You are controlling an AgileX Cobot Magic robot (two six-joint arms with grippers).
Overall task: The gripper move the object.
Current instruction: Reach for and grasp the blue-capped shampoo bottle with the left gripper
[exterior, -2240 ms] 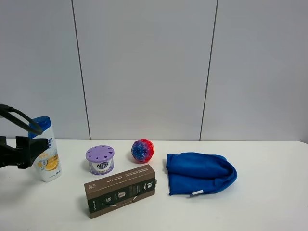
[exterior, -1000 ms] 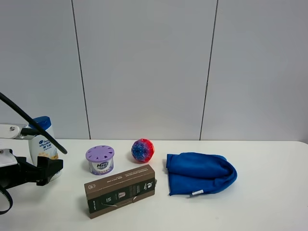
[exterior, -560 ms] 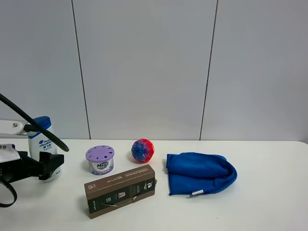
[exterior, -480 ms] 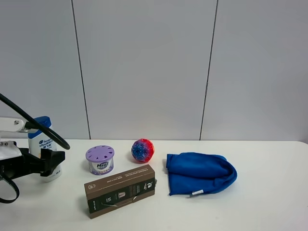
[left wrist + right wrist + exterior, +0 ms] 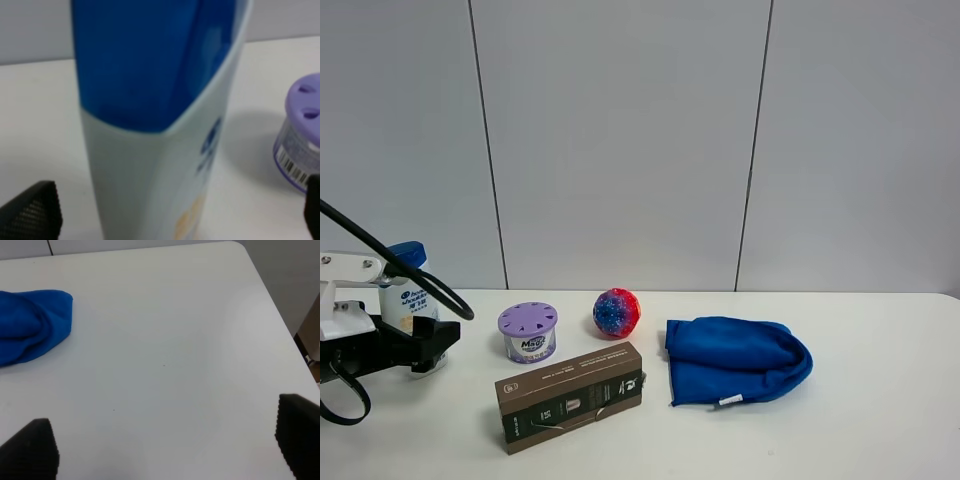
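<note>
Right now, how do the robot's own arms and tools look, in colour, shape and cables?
The left tool is black and blocky, with a white angular bracket and a thick black cable looping over it. Its fingertips, like those of the right tool, are black with a fine mesh texture.

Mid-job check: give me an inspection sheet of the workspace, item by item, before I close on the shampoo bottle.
Surface: white table, no spills seen.
Job's things: shampoo bottle upright at the table's left end, between the left jaws.
Clutter: purple-lidded tub, red-blue ball, brown box, blue cloth; all apart from the bottle.
Grippers: left gripper open, a gap showing on each side of the bottle; right gripper open over bare table.
Cables: black cable arcs over the left arm and crosses the bottle's cap in the high view.
Surroundings: grey panelled wall; a brown box-like object past the table's right edge.
</note>
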